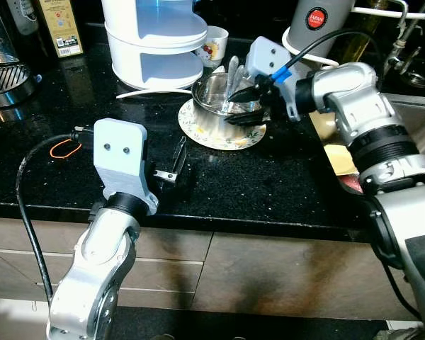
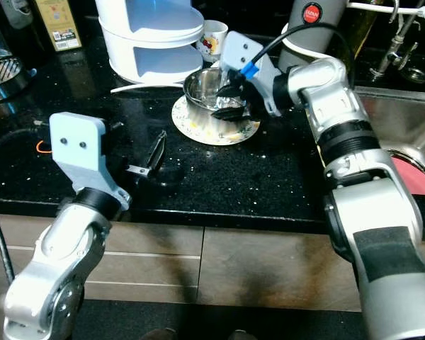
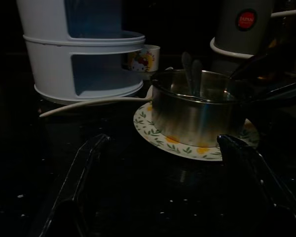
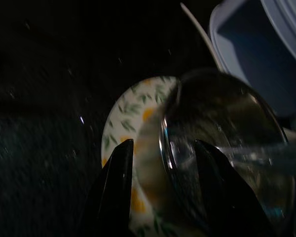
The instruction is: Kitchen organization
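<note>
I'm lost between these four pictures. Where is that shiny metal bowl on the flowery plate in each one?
Left eye view: the metal bowl sits upper middle, right end effector at its rim.
Right eye view: upper middle, slightly left of centre.
Left wrist view: right of centre, beyond the open left end effector.
Right wrist view: right half, seen from above.
Shared landmark: the floral plate under it.

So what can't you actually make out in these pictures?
- Whether the right gripper pinches the steel bowl: right wrist view is dark and blurred.
- The bowl's bottom: hidden by its wall in the left wrist view.
- The bottle label's print: too small, cut by the top edge.
- The sink: cut by the right edge.
</note>
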`<state>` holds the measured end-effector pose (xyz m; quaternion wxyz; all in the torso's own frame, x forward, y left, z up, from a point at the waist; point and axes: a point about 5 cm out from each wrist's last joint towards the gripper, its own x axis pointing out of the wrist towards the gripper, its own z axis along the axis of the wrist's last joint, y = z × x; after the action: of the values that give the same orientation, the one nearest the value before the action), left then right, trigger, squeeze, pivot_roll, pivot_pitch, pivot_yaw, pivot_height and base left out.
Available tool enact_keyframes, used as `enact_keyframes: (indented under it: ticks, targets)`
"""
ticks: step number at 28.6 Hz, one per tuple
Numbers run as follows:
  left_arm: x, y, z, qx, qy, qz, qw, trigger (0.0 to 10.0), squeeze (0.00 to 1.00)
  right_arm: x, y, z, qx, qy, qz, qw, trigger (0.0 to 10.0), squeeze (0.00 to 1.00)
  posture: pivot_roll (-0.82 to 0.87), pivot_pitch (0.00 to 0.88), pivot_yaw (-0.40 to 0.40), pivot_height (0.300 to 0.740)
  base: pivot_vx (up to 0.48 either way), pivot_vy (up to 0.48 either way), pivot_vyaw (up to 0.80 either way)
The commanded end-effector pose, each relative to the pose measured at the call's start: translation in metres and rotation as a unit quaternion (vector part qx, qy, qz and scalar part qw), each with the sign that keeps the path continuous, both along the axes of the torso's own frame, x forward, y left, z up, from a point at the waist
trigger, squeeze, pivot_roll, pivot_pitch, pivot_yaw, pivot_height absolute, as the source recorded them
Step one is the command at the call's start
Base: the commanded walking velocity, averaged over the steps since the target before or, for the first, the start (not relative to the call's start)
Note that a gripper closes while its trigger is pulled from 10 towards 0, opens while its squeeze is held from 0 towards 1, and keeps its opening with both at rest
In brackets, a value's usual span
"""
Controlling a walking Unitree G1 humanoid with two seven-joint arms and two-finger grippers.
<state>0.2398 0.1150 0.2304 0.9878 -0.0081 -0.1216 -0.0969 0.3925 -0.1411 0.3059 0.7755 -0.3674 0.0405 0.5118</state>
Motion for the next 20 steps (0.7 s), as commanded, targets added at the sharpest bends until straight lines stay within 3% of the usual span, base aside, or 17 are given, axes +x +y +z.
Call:
enact_keyframes:
  ticks: [1, 4, 9, 14, 20]
  targets:
    - [0.000, -0.003, -0.002, -0.001, 0.003, -0.005, 1.000, 10.0, 0.00, 0.003, -0.007, -0.005, -0.048, -0.007, -0.028, 0.998, 10.0, 0.00, 0.12, 0.018, -0.103, 0.732, 0.000, 0.000, 0.00]
    - [0.000, -0.002, -0.001, -0.002, 0.003, -0.005, 1.000, 10.0, 0.00, 0.007, -0.011, -0.011, -0.088, -0.016, -0.063, 0.994, 10.0, 0.00, 0.12, 0.024, -0.104, 0.732, 0.000, 0.000, 0.00]
    - [-0.001, -0.002, -0.001, -0.003, 0.002, -0.005, 1.000, 10.0, 0.00, 0.008, -0.012, -0.015, -0.115, -0.016, -0.070, 0.991, 10.0, 0.00, 0.12, 0.026, -0.104, 0.732, 0.000, 0.000, 0.00]
    - [-0.001, -0.002, 0.000, -0.005, 0.002, -0.005, 1.000, 10.0, 0.00, 0.004, -0.007, -0.028, -0.162, 0.010, -0.030, 0.986, 10.0, 0.00, 0.12, 0.029, -0.104, 0.732, 0.000, 0.000, 0.00]
    - [0.000, -0.002, 0.001, -0.007, 0.002, -0.005, 1.000, 10.0, 0.00, -0.002, -0.007, -0.028, -0.203, 0.018, 0.025, 0.979, 10.0, 0.00, 0.11, 0.032, -0.107, 0.732, 0.000, 0.000, 0.00]
